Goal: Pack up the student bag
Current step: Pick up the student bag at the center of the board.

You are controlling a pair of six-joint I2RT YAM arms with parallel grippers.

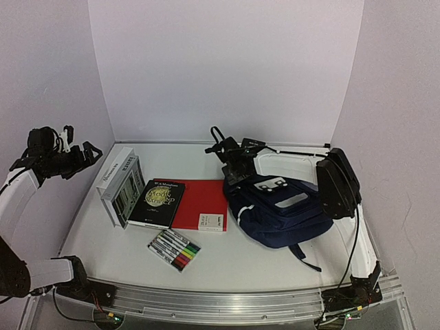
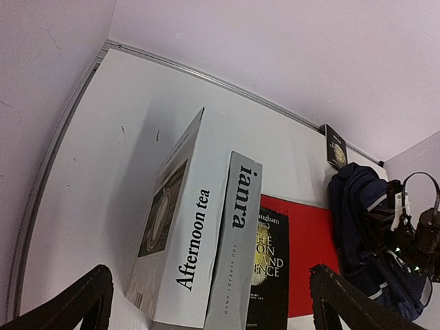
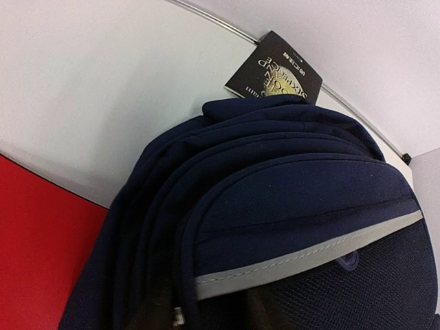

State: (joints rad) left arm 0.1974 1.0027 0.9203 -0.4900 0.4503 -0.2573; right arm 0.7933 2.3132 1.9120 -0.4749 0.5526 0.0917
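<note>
The student bag (image 1: 282, 210), navy blue with pale piping, lies at the right of the table; it also shows at the right of the left wrist view (image 2: 354, 220). My right gripper (image 1: 237, 170) rests at the bag's top end. In the right wrist view the student bag (image 3: 289, 206) fills the lower right of the picture, and the right gripper (image 3: 206, 315) shows only as two dark blurs at the bottom edge, on either side of a piped seam and a small metal zip pull (image 3: 177, 317). My left gripper (image 1: 77, 159) hangs open high at the left, above the books (image 2: 210, 275).
Two pale boxed books (image 1: 118, 182) stand on edge at the left. A black book (image 1: 158, 203) lies beside them on a red folder (image 1: 203, 199), with a small white card (image 1: 212, 221). A pack of markers (image 1: 174, 249) lies nearer. A small black booklet lies behind the bag.
</note>
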